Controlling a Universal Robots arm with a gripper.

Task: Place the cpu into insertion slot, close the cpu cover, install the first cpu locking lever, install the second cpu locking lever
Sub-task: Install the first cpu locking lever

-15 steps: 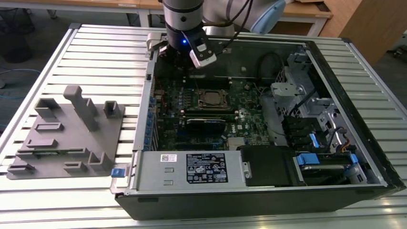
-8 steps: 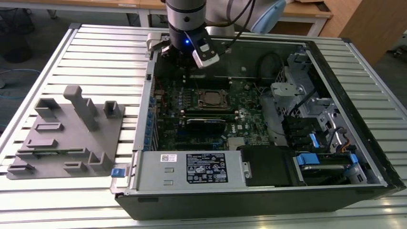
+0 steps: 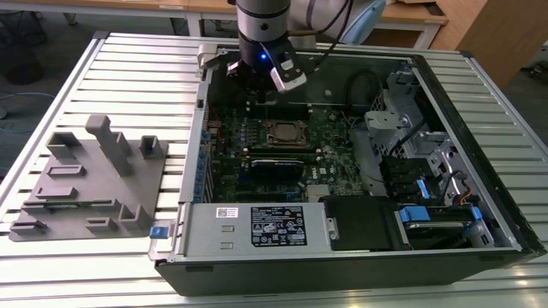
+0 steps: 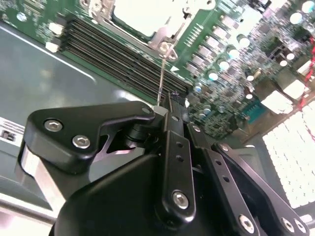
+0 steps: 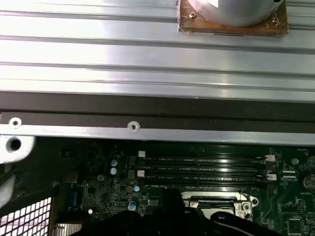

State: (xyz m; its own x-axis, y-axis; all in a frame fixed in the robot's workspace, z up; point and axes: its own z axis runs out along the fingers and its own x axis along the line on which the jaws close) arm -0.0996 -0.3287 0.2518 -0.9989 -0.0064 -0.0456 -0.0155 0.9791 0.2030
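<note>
Though the cpu (image 4: 140, 14) is washed out to a pale square in the second wrist view, I can place it in the insertion slot (image 3: 287, 133), near the middle of the green motherboard (image 3: 256, 122) and toward the far wall of the open computer case (image 3: 283, 256). The cpu cover (image 4: 156, 33) lies down around it as far as I can judge, and the slot's pin field is hidden beneath. In the first wrist view part of the socket is masked by dark hardware, with the memory slots (image 5: 206, 167) just beside it. From one corner of the cover a thin wire locking lever (image 4: 162, 73) stands up steeply, and its upper end disappears into the end effector (image 4: 165, 107). The fingertips are drawn together and clamped on the wire, though the contact itself is too shadowed for me to make out. The case lies on the slatted bench (image 3: 137, 70), with a grey fixture (image 3: 94, 179) near the bench's edge at the exterior view's left.
</note>
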